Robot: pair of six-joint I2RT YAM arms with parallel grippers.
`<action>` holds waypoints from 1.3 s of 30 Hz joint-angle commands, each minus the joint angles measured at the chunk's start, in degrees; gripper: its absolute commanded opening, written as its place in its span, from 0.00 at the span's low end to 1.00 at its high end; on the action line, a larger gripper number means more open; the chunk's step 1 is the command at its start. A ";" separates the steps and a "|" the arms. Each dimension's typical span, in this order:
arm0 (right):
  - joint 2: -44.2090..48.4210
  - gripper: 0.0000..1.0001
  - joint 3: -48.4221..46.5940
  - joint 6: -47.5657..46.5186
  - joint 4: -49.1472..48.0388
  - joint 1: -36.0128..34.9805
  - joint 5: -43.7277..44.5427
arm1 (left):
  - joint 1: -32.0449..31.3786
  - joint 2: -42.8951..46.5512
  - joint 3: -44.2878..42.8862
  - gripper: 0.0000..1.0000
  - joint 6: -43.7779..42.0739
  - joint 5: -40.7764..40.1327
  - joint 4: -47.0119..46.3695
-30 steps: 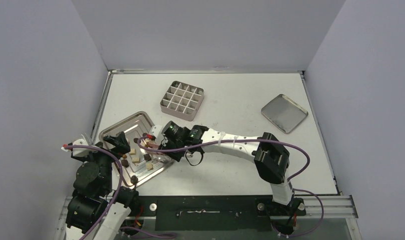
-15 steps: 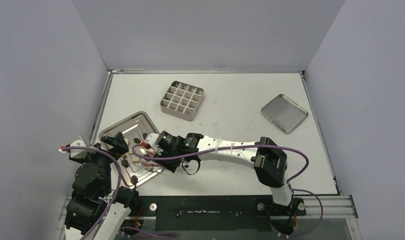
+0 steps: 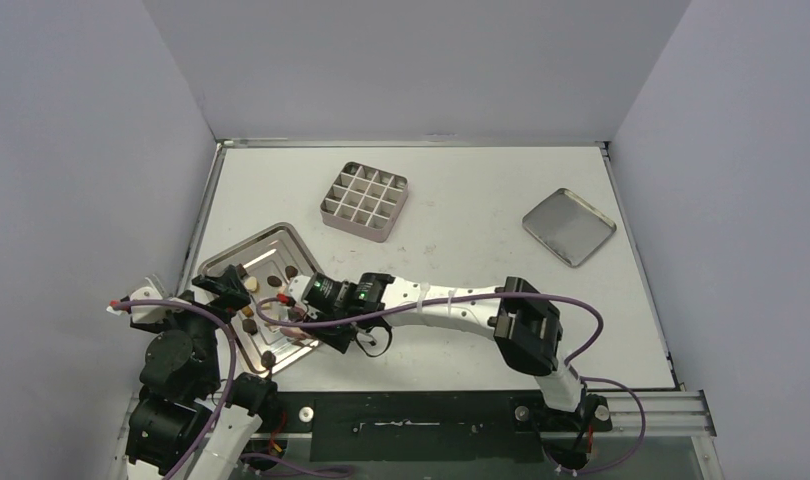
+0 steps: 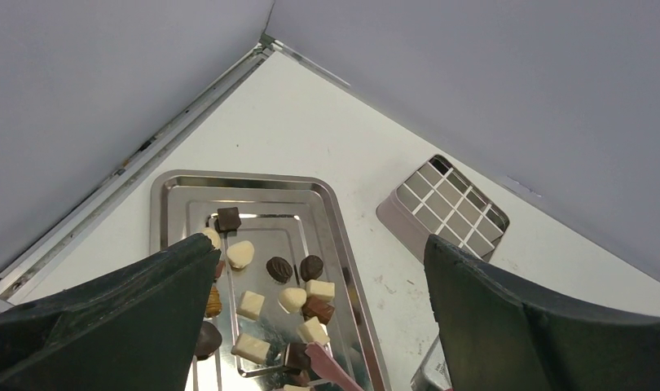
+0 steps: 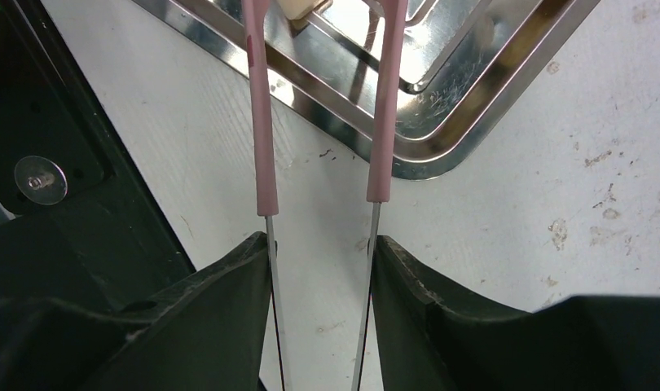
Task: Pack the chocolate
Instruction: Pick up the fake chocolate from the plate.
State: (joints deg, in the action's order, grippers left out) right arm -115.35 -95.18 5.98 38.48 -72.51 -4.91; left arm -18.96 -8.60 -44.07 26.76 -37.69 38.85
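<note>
Several small chocolate pieces (image 4: 279, 269), dark, tan and cream, lie in the silver stepped tray (image 4: 229, 177) at the near left (image 3: 243, 250). My right gripper (image 3: 316, 305) is shut on thin metal tongs with pink tips (image 5: 263, 122). The tong arms stand apart and reach over the tray's near corner (image 5: 473, 106). A cream piece (image 5: 298, 6) shows between the tips at the frame's top edge. In the left wrist view one pink tip (image 4: 331, 366) sits beside a dark square piece. My left gripper (image 4: 323, 240) is open and empty above the tray's left side (image 3: 216, 290).
The empty gridded tin (image 3: 364, 201) stands behind the tray in the middle of the table and also shows in the left wrist view (image 4: 449, 204). Its square lid (image 3: 569, 226) lies at the far right. Walls close the left, back and right sides.
My right arm has moved left and nearer, carrying the tongs from the tray's right edge over its near part. My left gripper has drawn back a little to the left.
</note>
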 commanded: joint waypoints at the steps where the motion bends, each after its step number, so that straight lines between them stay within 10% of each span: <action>1: -1.02 0.44 -3.90 0.81 1.41 -1.08 2.79 | 0.42 -0.08 -1.97 0.98 0.43 -1.06 -0.09; 39: -0.44 0.43 -3.77 2.02 3.94 -2.99 4.73 | 0.42 0.16 -1.89 0.97 0.75 -1.24 0.13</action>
State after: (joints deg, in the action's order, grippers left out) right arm -117.21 -97.19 6.90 41.95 -75.11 -2.66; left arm -18.96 -8.60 -44.10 27.05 -38.39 39.38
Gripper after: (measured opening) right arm 0.437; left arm 0.974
